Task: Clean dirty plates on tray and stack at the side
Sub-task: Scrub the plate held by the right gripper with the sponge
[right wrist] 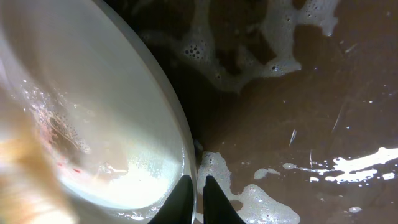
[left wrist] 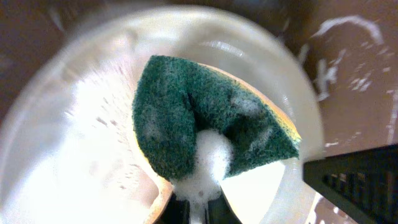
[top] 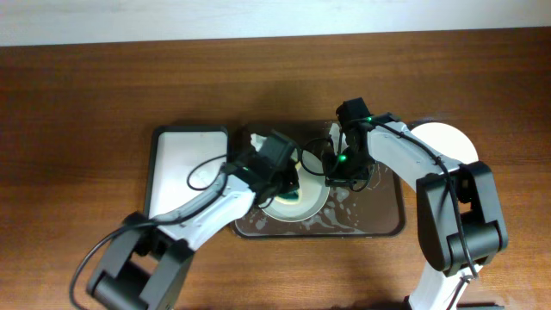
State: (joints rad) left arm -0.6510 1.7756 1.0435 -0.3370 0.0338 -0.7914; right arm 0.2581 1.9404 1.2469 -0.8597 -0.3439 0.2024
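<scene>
Scrubbing now: the left gripper (top: 287, 182) is clamped on the green sponge (left wrist: 205, 124), pressed into the sudsy plate (left wrist: 56, 155) in the middle of the tray (right wrist: 323, 124). The right gripper (right wrist: 194, 194) pinches the plate's rim at about two o'clock. Best bet: hold that pinch firm, circle toward the red specks (right wrist: 74, 169), and press lightly so nothing skids on the foam (right wrist: 249, 56).
</scene>
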